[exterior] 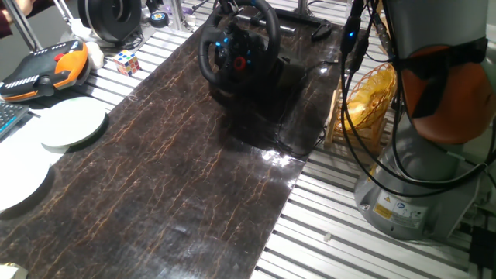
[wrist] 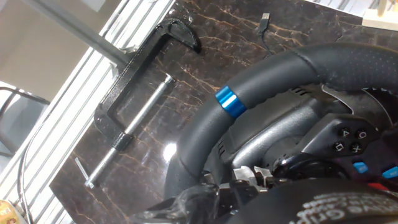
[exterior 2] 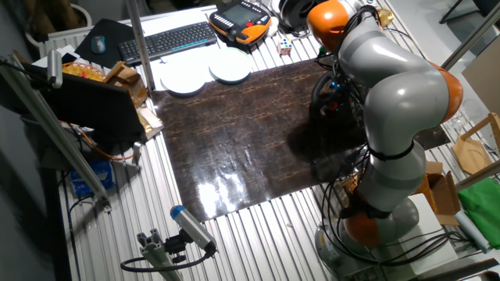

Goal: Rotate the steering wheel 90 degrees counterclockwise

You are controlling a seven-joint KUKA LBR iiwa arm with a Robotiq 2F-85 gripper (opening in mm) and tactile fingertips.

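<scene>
The steering wheel (exterior: 236,46) stands upright on its black base at the far end of the dark marbled mat (exterior: 178,178). Its hub shows blue-lit and red buttons. In the hand view its thick rim (wrist: 280,81), with a blue stripe, curves across the right half, and the button hub (wrist: 348,140) lies below it. My gripper (wrist: 280,202) is right at the wheel's upper rim. Only a dark finger (wrist: 336,208) shows at the bottom edge, and the jaws' gap is hidden. In the other fixed view my arm (exterior 2: 398,86) covers most of the wheel (exterior 2: 332,97).
A black C-clamp (wrist: 137,81) and a loose cable end (wrist: 264,18) lie on the mat behind the wheel. Left of the mat are white plates (exterior: 74,124), a Rubik's cube (exterior: 127,62), an orange-black pendant (exterior: 46,70) and a black ring device (exterior: 112,15). A wire basket (exterior: 372,97) stands on the right.
</scene>
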